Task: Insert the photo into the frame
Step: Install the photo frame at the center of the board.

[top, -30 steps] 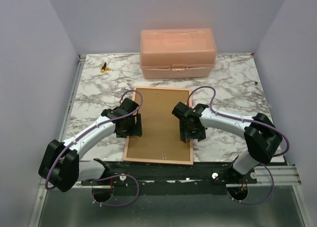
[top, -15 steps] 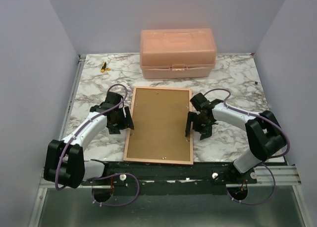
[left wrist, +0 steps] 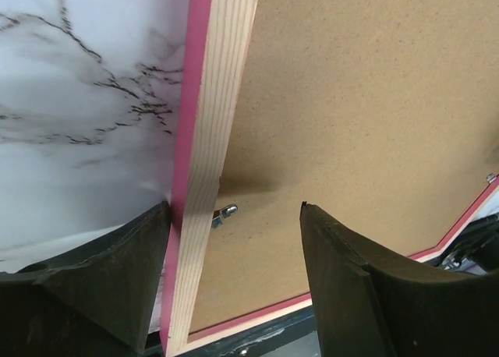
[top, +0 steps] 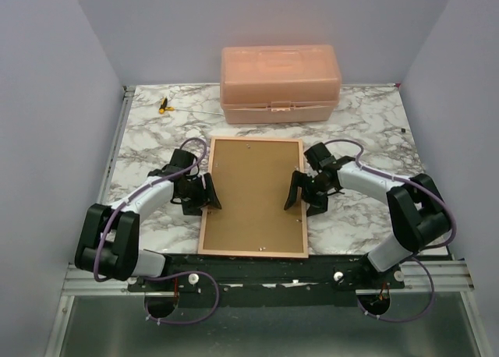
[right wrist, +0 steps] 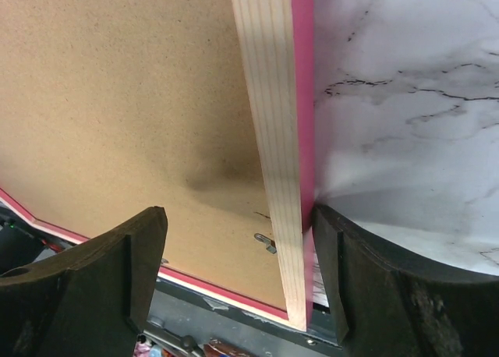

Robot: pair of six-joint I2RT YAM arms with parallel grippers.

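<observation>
Photo: not seen in any view; whether it lies under the board cannot be told.
Frame [top: 252, 252]: flat and back-up at mid table [top: 366, 123], long rails running near to far, near rail at the table's near edge.
Board [top: 251, 193]: brown, fills the frame's back; a small metal clip [left wrist: 226, 212] sits by each long rail, too small to tell if locked.
Left gripper [top: 204, 203]: jaws apart astride the left rail, outer finger at the pink outer face, inner finger over the board and apart from the wood; nothing clamped.
Right gripper [top: 302, 201]: the same on the right rail, jaws wide and unclamped.
Progress: the board is seated, so the frame looks closed. Either the photo is already sealed in, or opening, loading and re-closing are all left; I cannot say which.
Edges: the rails are thin and stand above the board, giving a narrow hold.
Room: bare marble left and right; the box [top: 279, 83] stands beyond the far rail; almost none on the near side.
</observation>
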